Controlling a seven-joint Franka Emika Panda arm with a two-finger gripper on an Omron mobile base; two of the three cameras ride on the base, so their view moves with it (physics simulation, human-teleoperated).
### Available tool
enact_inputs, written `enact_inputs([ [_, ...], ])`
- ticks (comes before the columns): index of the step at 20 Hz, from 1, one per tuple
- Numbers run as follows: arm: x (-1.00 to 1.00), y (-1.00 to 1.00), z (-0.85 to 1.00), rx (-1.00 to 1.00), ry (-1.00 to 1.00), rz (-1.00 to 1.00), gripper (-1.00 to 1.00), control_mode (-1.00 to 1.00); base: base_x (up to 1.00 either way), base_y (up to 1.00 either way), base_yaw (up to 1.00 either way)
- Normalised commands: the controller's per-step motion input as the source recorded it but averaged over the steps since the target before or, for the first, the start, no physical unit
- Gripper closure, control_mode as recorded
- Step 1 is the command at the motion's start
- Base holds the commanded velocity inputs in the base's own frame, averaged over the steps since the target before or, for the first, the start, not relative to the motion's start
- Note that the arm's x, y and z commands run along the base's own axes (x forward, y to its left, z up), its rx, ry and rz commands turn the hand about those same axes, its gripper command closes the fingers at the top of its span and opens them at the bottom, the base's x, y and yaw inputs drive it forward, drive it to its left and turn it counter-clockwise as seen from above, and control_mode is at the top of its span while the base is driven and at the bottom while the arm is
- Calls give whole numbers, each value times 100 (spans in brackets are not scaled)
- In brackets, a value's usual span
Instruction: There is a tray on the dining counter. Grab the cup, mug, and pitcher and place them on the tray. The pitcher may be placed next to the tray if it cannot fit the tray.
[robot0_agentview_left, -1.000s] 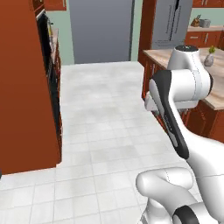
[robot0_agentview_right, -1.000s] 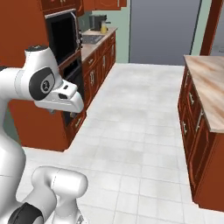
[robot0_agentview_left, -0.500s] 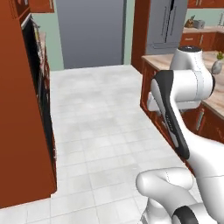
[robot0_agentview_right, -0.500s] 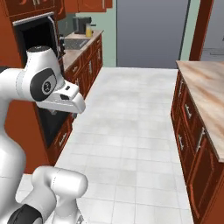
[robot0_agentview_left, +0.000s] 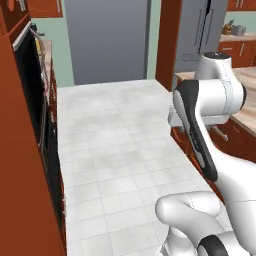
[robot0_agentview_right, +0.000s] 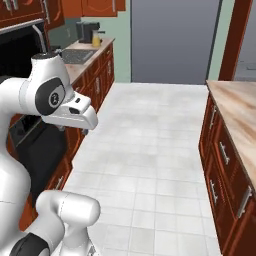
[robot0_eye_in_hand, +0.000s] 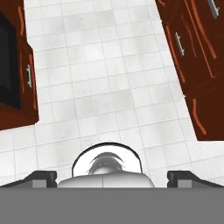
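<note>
Nothing gathered yet — two-finger gripper (robot0_eye_in_hand: 112, 175) spread wide, empty, aimed down at white tiled floor (robot0_eye_in_hand: 109, 78). Beige marbled stone dining counter (robot0_agentview_right: 239, 112) to the right; tray, cup, mug, pitcher nowhere to be told.

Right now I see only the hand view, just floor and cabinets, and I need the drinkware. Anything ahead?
Observer: The right base view shows a small yellow-orange thing by the coffee maker on the far left counter; too small to name.
Operator: And on the right?
Observer: A beige counter runs along the aisle there.
Operator: What ends the aisle?
Observer: A flat grey panel, straight ahead.
</note>
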Motion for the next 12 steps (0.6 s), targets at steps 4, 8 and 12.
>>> enact_inputs([
  [4,0,0,0,0,0,0,-100,100,100,0,0],
  [8,0,0,0,0,0,0,-100,100,100,0,0],
  [12,0,0,0,0,0,0,-100,100,100,0,0],
])
